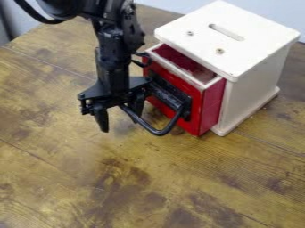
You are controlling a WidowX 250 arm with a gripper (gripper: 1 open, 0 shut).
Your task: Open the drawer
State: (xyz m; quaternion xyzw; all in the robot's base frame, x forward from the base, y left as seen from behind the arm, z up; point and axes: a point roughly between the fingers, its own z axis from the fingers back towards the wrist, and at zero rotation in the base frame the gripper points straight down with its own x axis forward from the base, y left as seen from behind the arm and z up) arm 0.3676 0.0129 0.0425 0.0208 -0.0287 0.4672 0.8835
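The red drawer [191, 89] with a black front panel sticks partly out of the cream-white cabinet [238, 53], its open top showing. Its large black loop handle [152, 123] points down-left onto the table. My black gripper [117, 114] hangs from the arm just left of the drawer front, fingers pointing down. One finger [134, 109] stands inside or against the handle loop, the other [102, 118] outside it to the left. The jaws stand apart with nothing clamped between them.
The cabinet has one slot on its top [222, 30] and stands at the back right of a worn wooden table [143, 187]. The table's far left edge [18, 36] shows at the upper left.
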